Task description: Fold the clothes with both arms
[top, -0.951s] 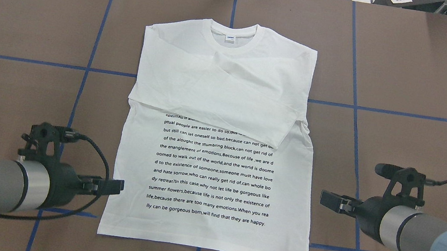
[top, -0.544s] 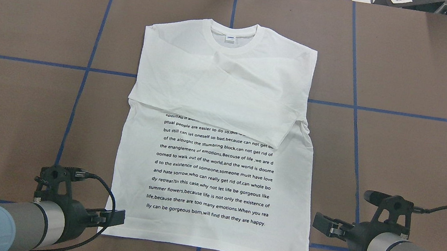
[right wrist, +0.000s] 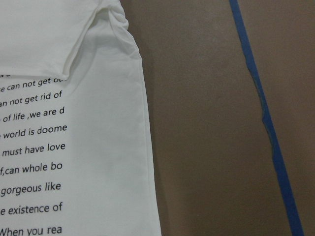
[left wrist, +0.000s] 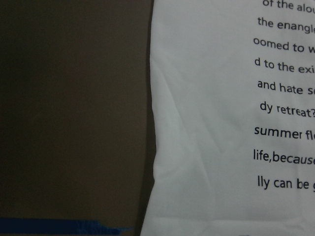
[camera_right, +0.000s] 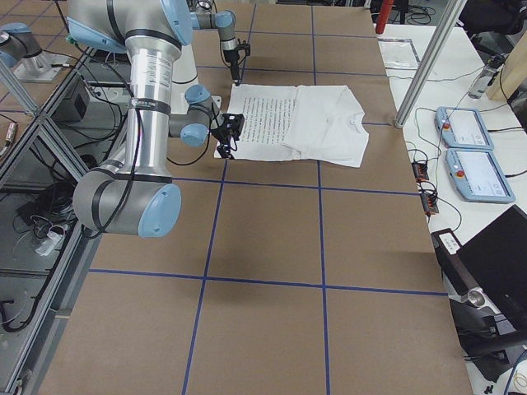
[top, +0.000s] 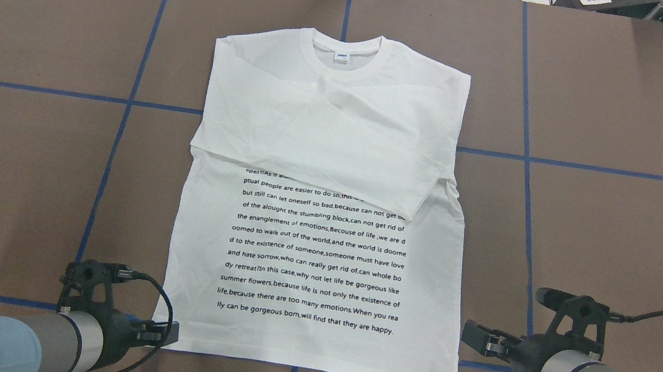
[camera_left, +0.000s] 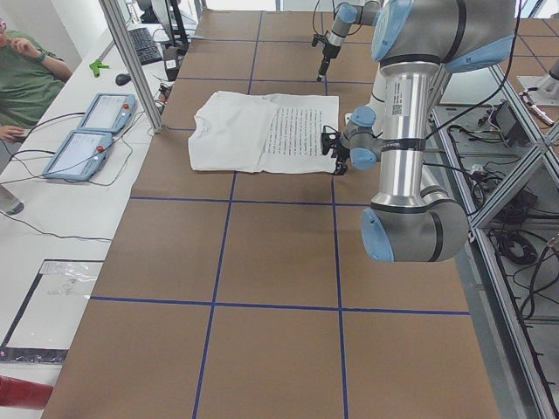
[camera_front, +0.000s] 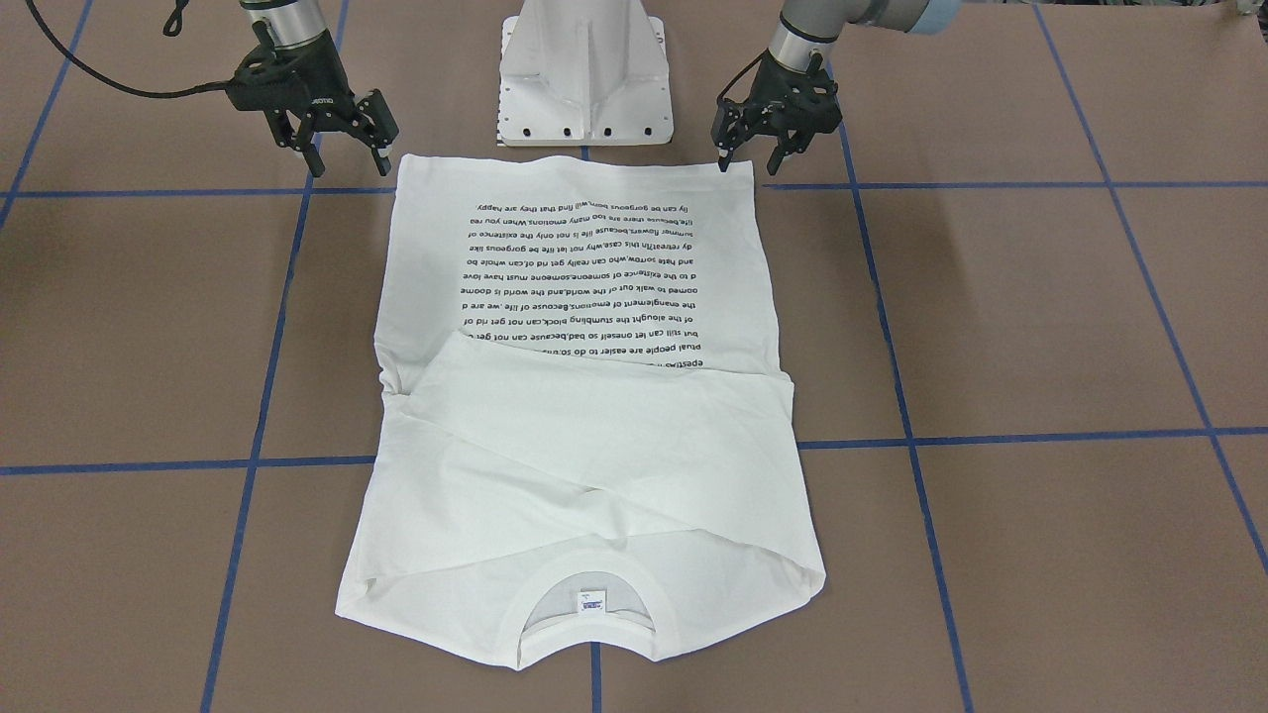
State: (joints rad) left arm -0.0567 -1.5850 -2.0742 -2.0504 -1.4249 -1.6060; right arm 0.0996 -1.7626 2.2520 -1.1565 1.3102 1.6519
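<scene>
You are looking at a brown table (top: 638,125) marked with blue tape lines (top: 527,175). A white shirt (top: 323,243) lies flat in the middle of it. Its neckline (top: 344,68) points to the far edge and its hem runs along the edge nearest the robot, just in front of the white pedestal base (camera_front: 584,69). Both sleeves (top: 325,140) are folded across the chest and cover the top of the printed text.

The left gripper (camera_front: 751,163) hangs at the hem's left corner with its fingers spread and nothing between them. The right gripper (camera_front: 349,160) is just beside the hem's right corner, over bare table. It is also spread and holds nothing.

You appear to be lining up to take both hem corners and carry them toward the neckline.

Several things could go wrong from here:
- The cloth is thin, so a finger may catch only the top layer, and the back would then drag behind.
- A finger coming in from the side could push the edge inward and bunch it instead of sliding under.
- The right gripper sits farther off its corner than the left, so uneven grips would skew the fold.
- The loose sleeves may slip out of place once the hem lifts
</scene>
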